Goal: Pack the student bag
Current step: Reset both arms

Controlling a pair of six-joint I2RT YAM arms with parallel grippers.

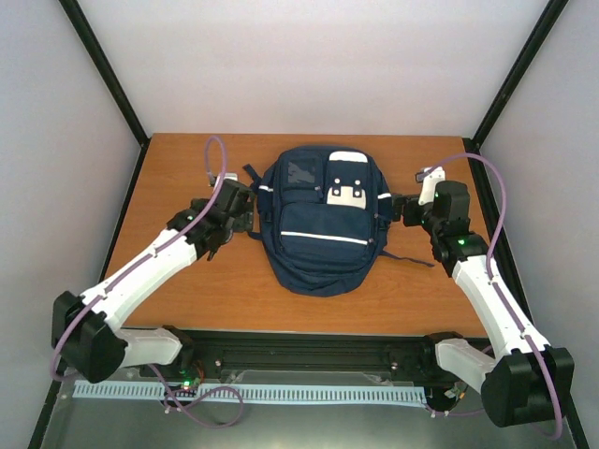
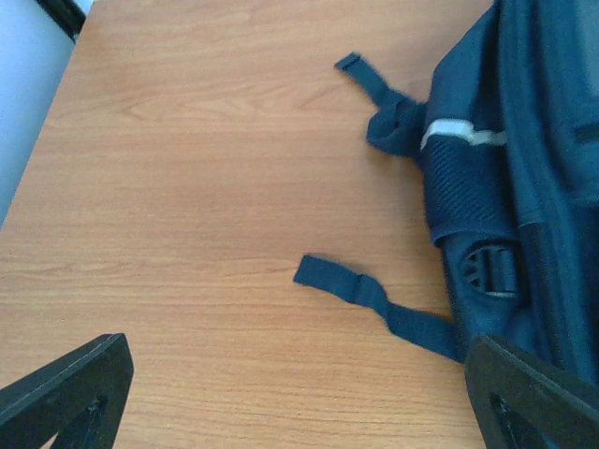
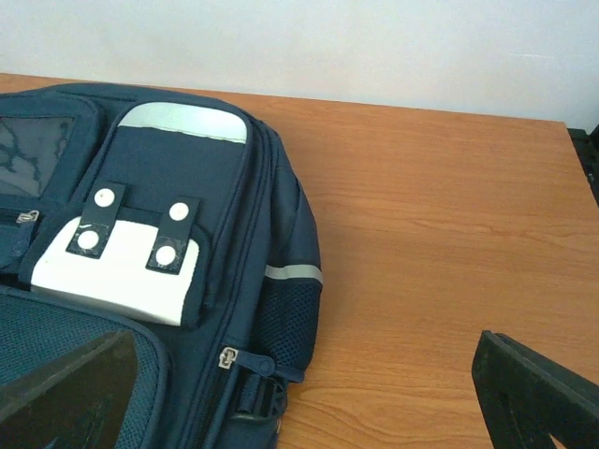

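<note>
Both of my grippers stand spread wide and pinch nothing: the left gripper (image 1: pixel 247 215) sits just beside the left side of the bag (image 1: pixel 323 224), and the right gripper (image 1: pixel 402 208) just beside its right side. From above I cannot tell whether either one touches the fabric. The bag lies flat in the middle of the table (image 1: pixel 178 168), front face up and top toward the near edge. On its lower front is a white patch (image 3: pixel 112 276) crossed by two dark tabs (image 3: pixel 175 234), each with two white studs (image 3: pixel 104 196). A tiny mark on the left tab might be a logo, but it is too small to read. Left of the patch is a clear window pocket (image 3: pixel 33 154), and what is behind it is blurred. A grey reflective stripe (image 3: pixel 293 272) sits by a mesh side pocket (image 3: pixel 285 318), with a metal zip pull (image 3: pixel 225 358) near it. What is inside the bag is hidden. On the left side, two loose straps (image 2: pixel 342 281) trail onto the wood by a round buckle (image 2: pixel 487 271).
</note>
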